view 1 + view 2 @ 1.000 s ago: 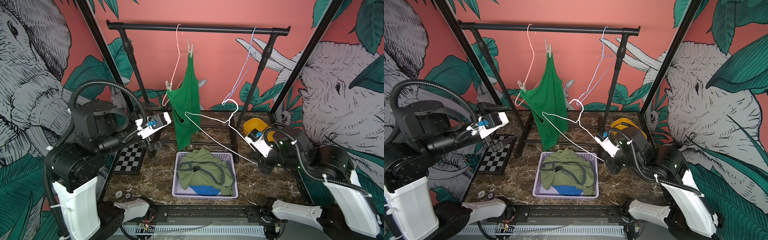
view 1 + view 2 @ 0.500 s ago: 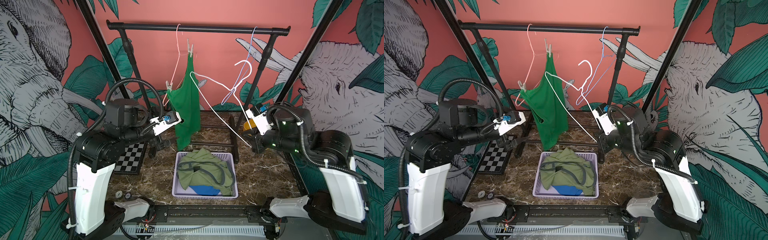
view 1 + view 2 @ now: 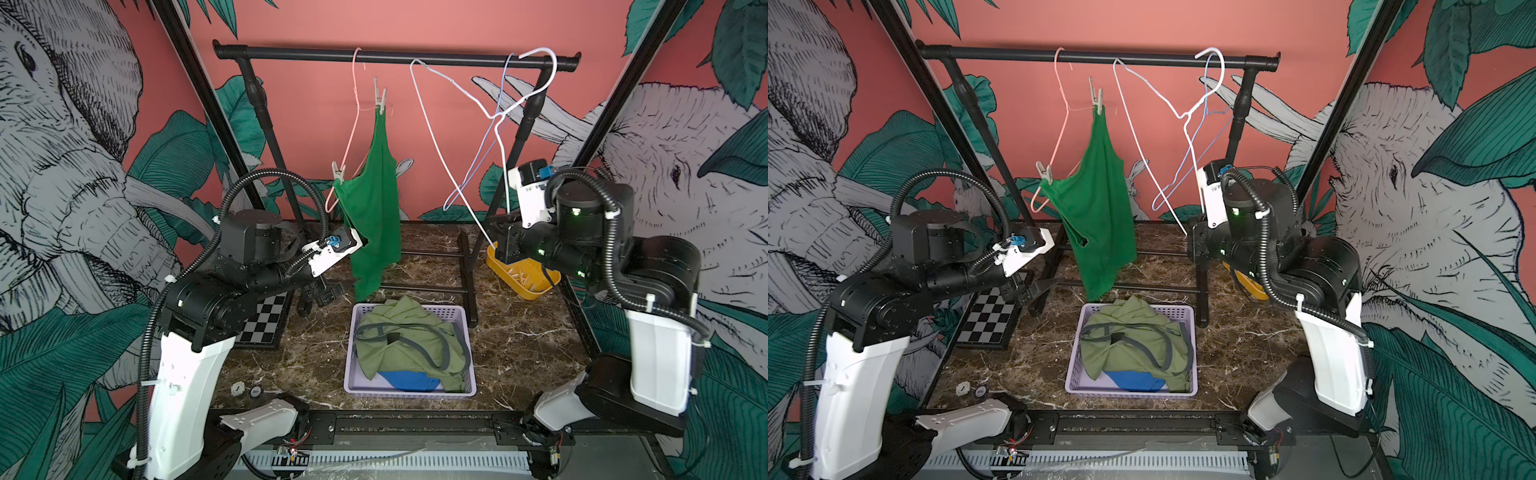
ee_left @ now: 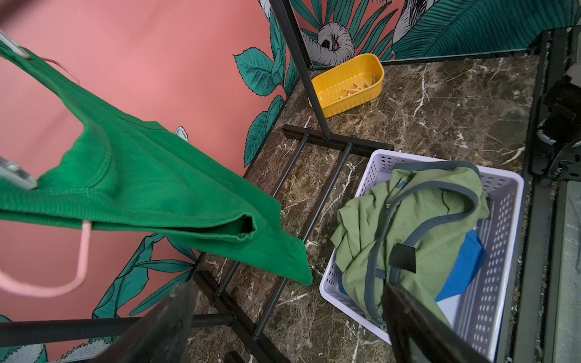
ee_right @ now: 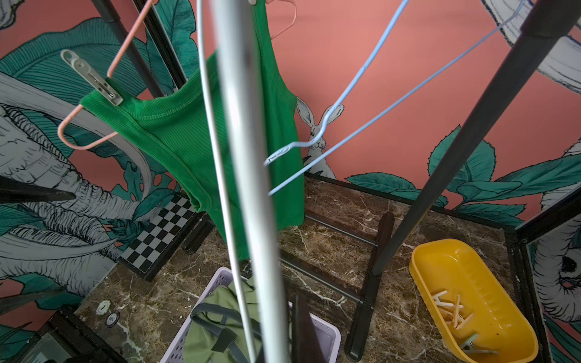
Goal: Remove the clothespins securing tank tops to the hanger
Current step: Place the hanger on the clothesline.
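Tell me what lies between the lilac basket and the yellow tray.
The rack's black foot bar crosses the marble between the lilac basket and the yellow tray, seen in both top views.

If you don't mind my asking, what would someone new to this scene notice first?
The bright green tank top hangs at the middle of the black rail from a pink hanger, pinned by two clothespins. The right claw grips a bare white hanger, its hook at the rail's right end. Below, a lavender basket holds an olive tank top over a blue top.
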Motion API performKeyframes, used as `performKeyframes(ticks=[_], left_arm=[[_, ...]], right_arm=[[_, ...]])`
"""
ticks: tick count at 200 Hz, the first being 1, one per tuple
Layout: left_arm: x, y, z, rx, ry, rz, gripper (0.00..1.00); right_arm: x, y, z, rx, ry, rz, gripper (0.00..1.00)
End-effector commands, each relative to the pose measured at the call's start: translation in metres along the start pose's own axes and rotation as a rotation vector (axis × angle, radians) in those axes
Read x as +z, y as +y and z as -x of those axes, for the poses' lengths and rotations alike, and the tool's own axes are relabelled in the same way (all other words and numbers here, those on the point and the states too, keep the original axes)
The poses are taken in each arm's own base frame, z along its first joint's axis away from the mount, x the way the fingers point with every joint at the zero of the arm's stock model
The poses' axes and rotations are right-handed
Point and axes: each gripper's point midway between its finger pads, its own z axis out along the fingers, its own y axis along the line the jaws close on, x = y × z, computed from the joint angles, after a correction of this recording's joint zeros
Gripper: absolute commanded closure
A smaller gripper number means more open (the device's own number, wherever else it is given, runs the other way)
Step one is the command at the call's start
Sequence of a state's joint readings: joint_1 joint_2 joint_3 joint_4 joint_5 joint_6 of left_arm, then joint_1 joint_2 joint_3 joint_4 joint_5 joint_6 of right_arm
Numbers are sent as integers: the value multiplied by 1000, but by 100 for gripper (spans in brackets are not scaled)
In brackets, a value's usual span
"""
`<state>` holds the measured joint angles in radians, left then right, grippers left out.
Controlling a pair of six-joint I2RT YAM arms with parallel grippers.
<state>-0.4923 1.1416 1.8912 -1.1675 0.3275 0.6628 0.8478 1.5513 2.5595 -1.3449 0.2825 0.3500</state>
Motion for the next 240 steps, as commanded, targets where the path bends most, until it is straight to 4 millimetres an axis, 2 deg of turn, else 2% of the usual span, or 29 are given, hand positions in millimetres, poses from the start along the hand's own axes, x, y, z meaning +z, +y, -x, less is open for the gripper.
performKeyframes(ticks=[1, 5, 8, 22, 63, 125, 196, 240], left_arm=[[-6, -5, 13, -5, -71, -17, 6], [-6, -6, 13, -5, -73, -21, 6], [-6, -7, 13, -7, -76, -24, 6], [-6, -11, 13, -6, -84, -42, 6], [-4, -19, 12, -9, -99, -74, 6], [-4, -23, 19, -17, -140, -105, 6], [-2, -29, 16, -17, -140, -132, 6], [1, -29, 15, -19, -136, -139, 6]], right_arm=[[14, -2, 5, 27, -9, -42, 100], [12, -3, 7, 30, -17, -43, 100], [23, 0, 4, 21, 2, -50, 100], [31, 0, 5, 19, 7, -65, 100], [39, -1, 12, 36, -16, -79, 100], [54, -5, 36, 102, -96, -81, 100], [94, -11, 41, 168, -73, -41, 100], [97, -16, 52, 160, -115, -57, 100]])
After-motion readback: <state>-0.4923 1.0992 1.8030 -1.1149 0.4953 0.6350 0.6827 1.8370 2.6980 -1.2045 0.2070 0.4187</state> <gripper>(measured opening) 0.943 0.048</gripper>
